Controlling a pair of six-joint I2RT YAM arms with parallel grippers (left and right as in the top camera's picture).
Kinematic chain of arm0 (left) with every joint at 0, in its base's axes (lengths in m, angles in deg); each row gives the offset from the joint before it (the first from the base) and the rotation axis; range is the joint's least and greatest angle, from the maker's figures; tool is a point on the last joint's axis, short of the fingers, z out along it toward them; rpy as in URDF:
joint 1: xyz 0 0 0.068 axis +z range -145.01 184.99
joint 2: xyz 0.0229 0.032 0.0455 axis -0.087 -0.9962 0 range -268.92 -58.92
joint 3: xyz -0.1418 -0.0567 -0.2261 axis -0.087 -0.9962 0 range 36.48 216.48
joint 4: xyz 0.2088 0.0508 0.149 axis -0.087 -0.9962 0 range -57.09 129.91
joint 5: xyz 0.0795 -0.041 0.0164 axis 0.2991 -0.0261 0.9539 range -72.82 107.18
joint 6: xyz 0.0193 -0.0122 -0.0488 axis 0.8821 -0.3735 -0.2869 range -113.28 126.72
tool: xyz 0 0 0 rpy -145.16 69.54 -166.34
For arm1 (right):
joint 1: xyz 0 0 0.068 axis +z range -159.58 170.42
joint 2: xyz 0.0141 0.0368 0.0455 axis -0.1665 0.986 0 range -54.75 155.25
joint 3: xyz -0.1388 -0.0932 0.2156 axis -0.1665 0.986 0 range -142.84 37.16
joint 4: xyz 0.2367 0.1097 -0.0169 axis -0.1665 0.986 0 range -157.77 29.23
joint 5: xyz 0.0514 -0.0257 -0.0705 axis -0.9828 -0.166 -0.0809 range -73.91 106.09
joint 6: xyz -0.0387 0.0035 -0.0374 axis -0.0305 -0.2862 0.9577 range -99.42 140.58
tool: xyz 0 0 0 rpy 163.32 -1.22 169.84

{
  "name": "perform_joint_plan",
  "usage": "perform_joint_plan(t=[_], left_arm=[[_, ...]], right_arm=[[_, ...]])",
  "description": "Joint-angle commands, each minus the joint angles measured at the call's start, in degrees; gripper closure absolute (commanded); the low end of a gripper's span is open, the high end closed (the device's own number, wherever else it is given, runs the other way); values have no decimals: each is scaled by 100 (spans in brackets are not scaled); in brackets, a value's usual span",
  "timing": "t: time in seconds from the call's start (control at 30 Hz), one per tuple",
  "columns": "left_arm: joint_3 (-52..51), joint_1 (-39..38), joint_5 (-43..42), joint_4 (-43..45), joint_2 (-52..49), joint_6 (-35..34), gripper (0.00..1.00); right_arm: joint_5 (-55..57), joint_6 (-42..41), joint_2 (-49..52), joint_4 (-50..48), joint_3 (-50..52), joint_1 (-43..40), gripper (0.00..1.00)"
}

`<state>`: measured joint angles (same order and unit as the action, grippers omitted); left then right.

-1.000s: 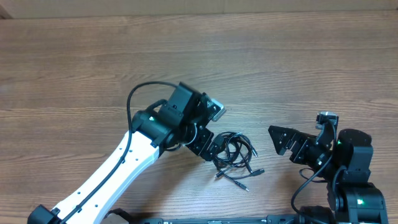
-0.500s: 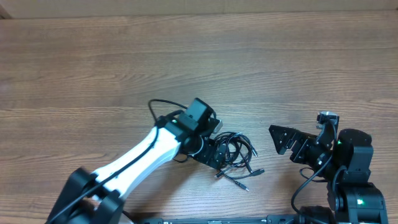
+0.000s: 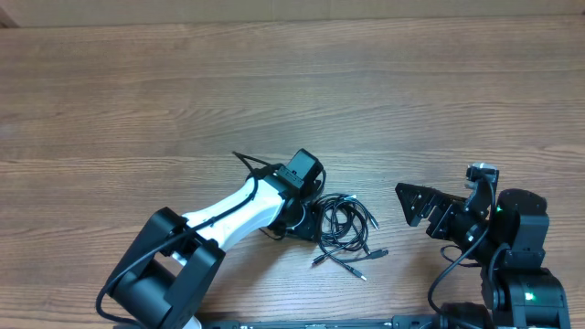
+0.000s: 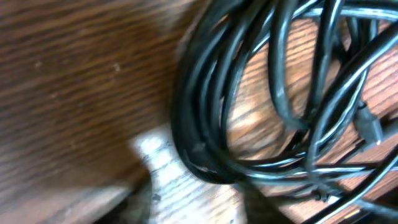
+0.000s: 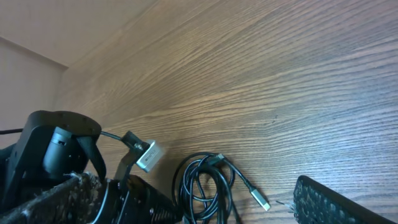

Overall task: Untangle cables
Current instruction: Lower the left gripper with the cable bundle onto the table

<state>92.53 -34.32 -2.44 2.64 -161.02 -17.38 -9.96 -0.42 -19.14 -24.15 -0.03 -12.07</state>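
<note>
The wooden tabletop [image 3: 137, 110] carries a small tangle of cables [image 3: 345, 228] between the two arms. The white left arm [image 3: 242, 210] bends down at the tangle's left side, its wrist hiding the left fingers; their blurred close view shows loops and the fingers partly open, though whether they are moving cannot be told. The right fingers [image 3: 413, 206] hang spread, well apart from the cables.

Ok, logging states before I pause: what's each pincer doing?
Left pincer: at the cables, partly open, cannot tell if moving.
Right pincer: open, empty.
</note>
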Motion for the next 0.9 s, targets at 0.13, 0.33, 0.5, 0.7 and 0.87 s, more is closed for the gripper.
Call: perform_joint_plan(t=[0.13, 0.33, 0.5, 0.7, 0.87], left_arm=[[-92, -22, 199, 138, -354, -81, 80], [-92, -20, -149, 275, -354, -129, 36], [-92, -2, -448, 348, -354, -398, 8], [-92, -4, -415, 354, -354, -824, 0], [-94, -50, 192, 299, -354, -1285, 0]], right_arm=[[52, -17, -17, -9, -76, 15, 0], [50, -17, -17, 7, -76, 15, 0], [50, -17, -17, 13, -76, 15, 0], [50, -15, -17, 42, -76, 15, 0], [52, -15, -17, 17, -76, 15, 0]])
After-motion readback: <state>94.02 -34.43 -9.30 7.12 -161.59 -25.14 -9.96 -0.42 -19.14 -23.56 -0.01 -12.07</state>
